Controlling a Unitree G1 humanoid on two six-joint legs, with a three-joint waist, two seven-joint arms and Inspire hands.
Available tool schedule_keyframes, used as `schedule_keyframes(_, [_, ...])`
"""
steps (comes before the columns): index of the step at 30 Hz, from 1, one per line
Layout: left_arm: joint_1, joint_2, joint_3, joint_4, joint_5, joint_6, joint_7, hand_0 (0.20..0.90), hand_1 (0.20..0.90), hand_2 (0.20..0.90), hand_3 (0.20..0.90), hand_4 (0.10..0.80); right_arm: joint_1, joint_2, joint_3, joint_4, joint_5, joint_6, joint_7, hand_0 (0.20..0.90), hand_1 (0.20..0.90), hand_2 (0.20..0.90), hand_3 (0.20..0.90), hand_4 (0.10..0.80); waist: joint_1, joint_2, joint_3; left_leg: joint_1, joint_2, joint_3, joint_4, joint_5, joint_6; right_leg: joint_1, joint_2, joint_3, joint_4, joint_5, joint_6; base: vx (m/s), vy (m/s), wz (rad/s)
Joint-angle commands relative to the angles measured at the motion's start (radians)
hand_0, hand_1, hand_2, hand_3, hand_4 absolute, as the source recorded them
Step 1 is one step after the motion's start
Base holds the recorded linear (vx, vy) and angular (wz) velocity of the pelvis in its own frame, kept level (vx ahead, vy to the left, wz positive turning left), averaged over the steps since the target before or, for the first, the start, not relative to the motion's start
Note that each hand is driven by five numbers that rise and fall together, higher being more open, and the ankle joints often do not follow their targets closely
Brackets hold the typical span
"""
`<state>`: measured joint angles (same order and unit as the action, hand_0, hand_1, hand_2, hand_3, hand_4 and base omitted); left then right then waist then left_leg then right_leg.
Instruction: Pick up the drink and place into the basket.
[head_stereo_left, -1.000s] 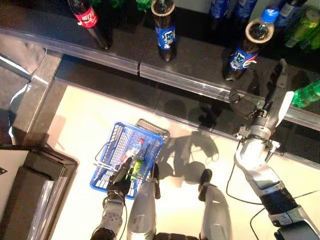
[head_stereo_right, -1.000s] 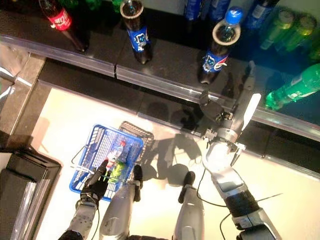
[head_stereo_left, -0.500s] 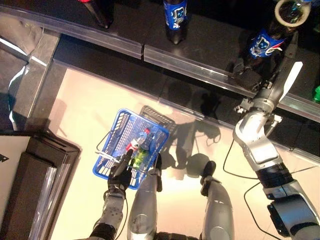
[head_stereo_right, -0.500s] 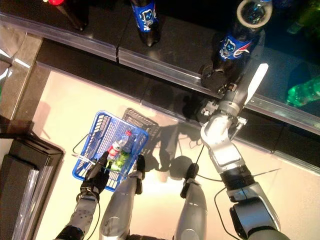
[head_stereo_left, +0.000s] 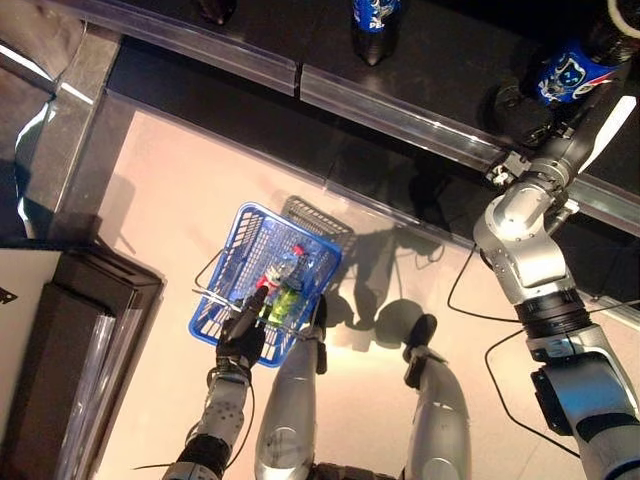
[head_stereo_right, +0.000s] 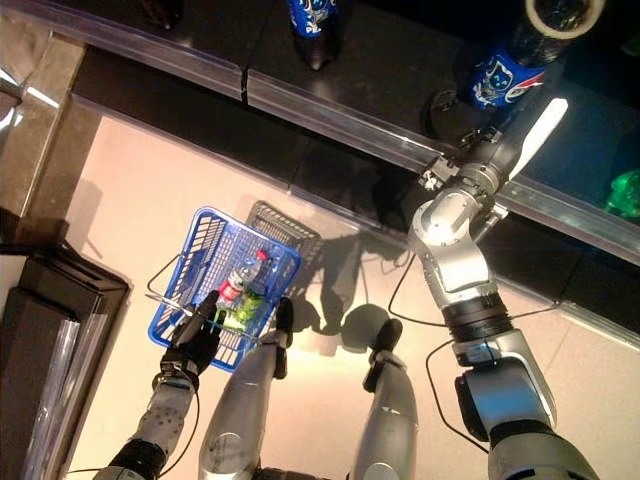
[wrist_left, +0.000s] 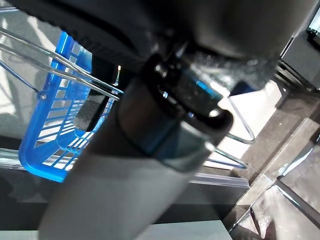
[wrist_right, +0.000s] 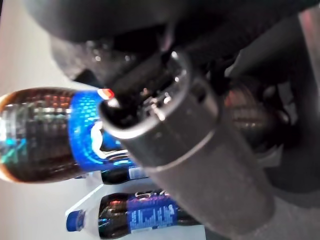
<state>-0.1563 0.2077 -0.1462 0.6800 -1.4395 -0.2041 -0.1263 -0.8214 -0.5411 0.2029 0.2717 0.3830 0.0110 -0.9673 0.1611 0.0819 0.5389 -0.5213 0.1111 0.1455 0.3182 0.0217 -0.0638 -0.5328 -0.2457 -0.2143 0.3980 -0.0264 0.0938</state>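
A dark cola bottle (head_stereo_left: 566, 72) with a blue label stands on the black shelf at the upper right. My right hand (head_stereo_left: 522, 108) is at its base: dark fingers on one side, the white-covered thumb (head_stereo_left: 608, 118) straight along the other. In the right wrist view the bottle (wrist_right: 55, 135) lies right against the hand. The blue basket (head_stereo_left: 228, 262) hangs low over the floor, with my left hand (head_stereo_left: 243, 343) shut on its wire handle (wrist_left: 60, 70). A red-capped bottle (head_stereo_left: 282, 272) and a green bottle (head_stereo_left: 285, 300) lie inside it.
Another blue-labelled cola bottle (head_stereo_left: 372, 18) stands further left on the shelf, and a green bottle (head_stereo_right: 627, 190) lies at the right. A clear rail (head_stereo_left: 400, 112) runs along the shelf front. The blue basket's grey shadow lies on the floor beside it. A dark cabinet (head_stereo_left: 60, 340) stands at the left.
The camera has tilted down. My right hand has moved across and slightly down to the base of the cola bottle. The left hand and basket have stayed put.
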Motion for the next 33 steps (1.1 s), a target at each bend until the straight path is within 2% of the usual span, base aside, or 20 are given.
schedule_keyframes(1, [0.107,0.052,-0.03,-0.13,-0.014,-0.026,-0.087,0.3,0.3,0.3,0.2,0.1,-0.142,-0.09,-0.031,-0.006,-0.003,-0.094,-0.028,0.9,0.9,0.9,0.9,0.8,0.016,-0.004,-0.019,-0.025,-0.069,-0.072,0.042,-0.053,0.045,0.017,0.012,-0.035,0.053,-0.049,0.006,0.076,-0.014,0.02])
schedule_keyframes(3, [0.106,0.055,-0.033,-0.128,-0.016,-0.025,-0.088,0.3,0.3,0.3,0.2,0.1,-0.166,-0.095,-0.029,0.019,0.013,-0.098,-0.025,0.9,0.9,0.9,0.9,0.8,0.02,-0.003,-0.019,-0.029,-0.071,-0.073,0.038,-0.052,0.046,0.014,0.012,-0.037,0.051,-0.047,0.007,-0.005,0.0,-0.02])
schedule_keyframes(4, [0.1,0.057,-0.031,-0.13,-0.016,-0.024,-0.088,0.3,0.3,0.3,0.2,0.1,-0.179,-0.098,-0.028,0.024,0.017,-0.102,-0.026,0.9,0.9,0.9,0.9,0.8,0.021,-0.002,-0.019,-0.051,-0.07,-0.066,0.032,-0.025,0.053,-0.004,0.013,-0.049,0.041,-0.023,-0.004,-0.005,0.007,-0.04])
schedule_keyframes(5, [0.106,0.057,-0.034,-0.129,-0.017,-0.024,-0.088,0.3,0.3,0.3,0.2,0.1,-0.178,-0.099,-0.025,0.032,0.023,-0.103,-0.023,0.9,0.9,0.9,0.9,0.8,0.022,-0.003,-0.019,-0.032,-0.073,-0.074,0.037,-0.051,0.047,0.012,0.013,-0.038,0.051,-0.047,0.007,0.0,0.0,0.0])
schedule_keyframes(6, [0.106,0.06,-0.035,-0.129,-0.021,-0.024,-0.091,0.3,0.3,0.3,0.2,0.1,-0.195,-0.107,-0.024,0.052,0.041,-0.112,-0.017,0.465,0.465,0.465,0.392,0.292,0.024,-0.002,-0.019,-0.033,-0.075,-0.075,0.035,-0.051,0.048,0.01,0.013,-0.039,0.049,-0.046,0.006,0.065,0.002,0.01])
schedule_keyframes(7, [0.106,0.062,-0.033,-0.129,-0.022,-0.023,-0.094,0.3,0.3,0.3,0.2,0.1,-0.205,-0.112,-0.021,0.069,0.057,-0.126,-0.01,0.3,0.3,0.3,0.2,0.1,0.027,-0.002,-0.019,-0.034,-0.077,-0.076,0.035,-0.052,0.049,0.009,0.013,-0.041,0.049,-0.046,0.006,0.0,0.0,0.0])
schedule_keyframes(25, [0.092,0.09,-0.025,-0.133,-0.033,-0.01,-0.115,0.3,0.3,0.3,0.2,0.1,-0.266,-0.155,-0.021,0.143,0.105,-0.17,0.017,0.3,0.3,0.3,0.2,0.1,0.039,-0.006,-0.019,-0.034,-0.088,-0.074,0.029,-0.061,0.057,0.007,0.007,-0.058,0.055,-0.051,0.011,-0.015,-0.001,0.01])
schedule_keyframes(30, [0.09,0.093,-0.016,-0.14,-0.036,-0.017,-0.133,0.3,0.3,0.3,0.2,0.1,-0.236,-0.148,-0.044,0.083,0.094,-0.181,0.035,0.3,0.3,0.3,0.2,0.1,0.036,-0.009,-0.019,-0.021,-0.087,-0.072,0.037,-0.067,0.059,0.021,0.008,-0.067,0.075,-0.066,0.005,-0.05,-0.013,0.0])
schedule_keyframes(33, [0.093,0.09,-0.007,-0.153,-0.038,-0.031,-0.152,0.3,0.3,0.3,0.2,0.1,-0.183,-0.129,-0.075,-0.029,0.041,-0.173,0.066,0.3,0.3,0.3,0.2,0.1,0.028,-0.009,-0.019,-0.002,-0.087,-0.073,0.036,-0.068,0.059,0.034,0.013,-0.069,0.093,-0.078,-0.002,-0.079,-0.006,0.01])
